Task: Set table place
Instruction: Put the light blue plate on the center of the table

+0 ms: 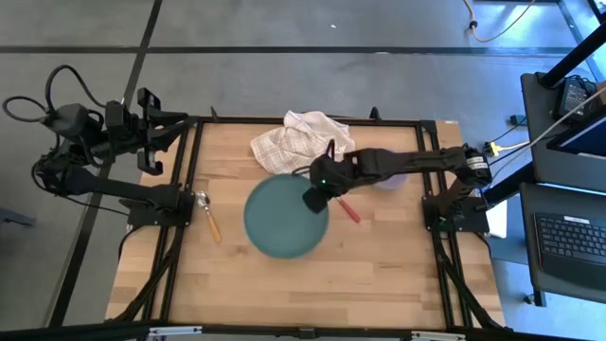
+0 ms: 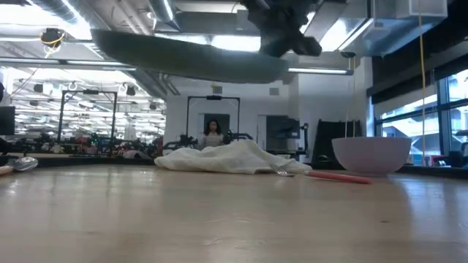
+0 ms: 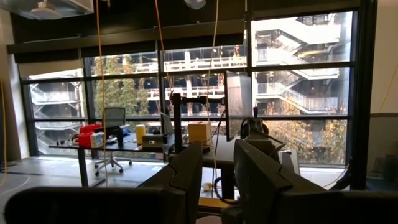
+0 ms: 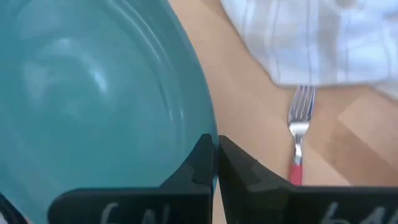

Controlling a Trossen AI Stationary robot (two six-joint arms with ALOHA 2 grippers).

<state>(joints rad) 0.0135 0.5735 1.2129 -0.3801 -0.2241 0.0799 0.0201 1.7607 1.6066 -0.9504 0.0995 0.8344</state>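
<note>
The teal plate [image 1: 284, 216] is seen at the centre of the high view, gripped at its right rim by the right gripper [image 1: 316, 200], whose fingers are clenched on the plate's edge. In the low view the plate [image 2: 183, 55] is shown lifted clear of the table [image 2: 219, 219], hanging across the upper part of the frame with its left side tilted a little higher, and the right gripper [image 2: 281, 36] is seen at its right end. In the right wrist view the two dark fingers [image 4: 199, 168] are pressed together on the plate's rim [image 4: 93, 93], with the fork [image 4: 300, 134] lying on the wood beside it, its tines pointing toward the white checked cloth [image 4: 311, 37]. In the high view the red-handled fork [image 1: 348, 209] is found just right of the plate, the cloth [image 1: 298, 137] at upper centre, and the lilac bowl [image 1: 393, 179] largely hidden under the right arm. The bowl [image 2: 371, 155] is shown upright at the right of the low view. The spoon [image 1: 210, 218] lies left of the plate, near the left arm's base. The left gripper [image 1: 151, 133] is parked at the upper left, off the table's corner; its fingers [image 3: 186, 180] are slightly apart.
</note>
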